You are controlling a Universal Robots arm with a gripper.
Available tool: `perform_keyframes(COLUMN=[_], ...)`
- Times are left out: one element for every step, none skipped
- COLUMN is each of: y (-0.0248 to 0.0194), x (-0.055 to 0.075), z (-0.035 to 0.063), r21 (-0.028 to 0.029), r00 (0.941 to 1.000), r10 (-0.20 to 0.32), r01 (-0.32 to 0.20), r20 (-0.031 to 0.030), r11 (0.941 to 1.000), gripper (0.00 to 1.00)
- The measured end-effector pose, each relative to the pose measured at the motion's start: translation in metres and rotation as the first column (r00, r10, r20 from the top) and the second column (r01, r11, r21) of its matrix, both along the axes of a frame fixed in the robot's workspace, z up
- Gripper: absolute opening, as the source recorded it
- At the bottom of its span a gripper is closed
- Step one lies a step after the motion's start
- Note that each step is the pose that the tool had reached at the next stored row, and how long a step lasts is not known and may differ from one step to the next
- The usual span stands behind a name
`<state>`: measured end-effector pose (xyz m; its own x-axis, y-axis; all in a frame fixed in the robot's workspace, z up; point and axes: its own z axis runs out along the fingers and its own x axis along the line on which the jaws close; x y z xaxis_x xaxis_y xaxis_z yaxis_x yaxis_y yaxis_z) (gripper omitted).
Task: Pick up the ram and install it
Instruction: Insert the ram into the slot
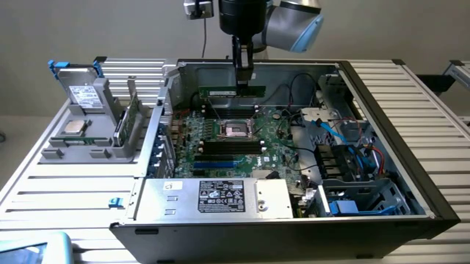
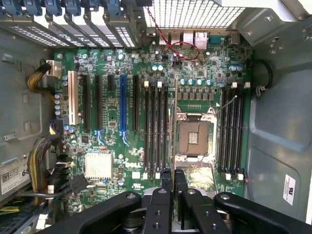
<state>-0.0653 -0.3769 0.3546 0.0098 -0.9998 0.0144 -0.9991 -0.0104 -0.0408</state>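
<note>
In the exterior view the ram (image 1: 230, 91), a long narrow green stick, hangs level above the back of the motherboard (image 1: 220, 157) inside the open computer case. My gripper (image 1: 245, 81) comes straight down from above and is shut on the stick's right part. In the wrist view my gripper (image 2: 173, 181) is shut on the ram (image 2: 175, 126), which shows edge-on as a thin strip running away from the dark fingertips (image 2: 166, 179). Below it lie the empty processor socket (image 2: 193, 137) and black memory slots (image 2: 157, 129) on one side, with more slots (image 2: 232, 129) on the other.
A grey fixture (image 1: 66, 153) at the exterior view's left holds a green expansion card (image 1: 126, 125), a silver processor chip (image 1: 74, 127) and a drive bracket (image 1: 85, 94). The power supply (image 1: 213, 198) sits at the case front. Cables and a drive cage (image 1: 345, 159) crowd the right.
</note>
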Motion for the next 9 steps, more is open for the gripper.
perform_keyframes(y=[0.0, 0.0, 0.0, 0.0, 0.0, 0.0, -0.0001, -0.0001, -0.0001], x=[0.0, 0.0, 0.0, 0.0, 0.0, 0.0, 0.0, 0.0, 0.0], z=[-0.0005, -0.0008, -0.0012, -0.0014, -0.0017, -0.0023, -0.0028, -0.0035, -0.0048], r21=[-0.0001, -0.0003, -0.0002, -0.0003, -0.0002, 0.0, 0.0, -0.0002, -0.0008], r00=[1.0, 1.0, 1.0, 1.0, 1.0, 1.0, 1.0, 1.0, 1.0], r10=[0.0, 0.0, 0.0, 0.0, 0.0, 0.0, 0.0, 0.0, 0.0], r01=[0.0, 0.0, 0.0, 0.0, 0.0, 0.0, 0.0, 0.0, 0.0], r20=[0.0, -0.0001, -0.0001, -0.0001, -0.0001, 0.0001, 0.0001, 0.0002, 0.0007], r11=[1.0, 1.0, 1.0, 1.0, 1.0, 1.0, 1.0, 1.0, 1.0], gripper=[0.14, 0.14, 0.14, 0.14, 0.14, 0.14, 0.14, 0.14, 0.14])
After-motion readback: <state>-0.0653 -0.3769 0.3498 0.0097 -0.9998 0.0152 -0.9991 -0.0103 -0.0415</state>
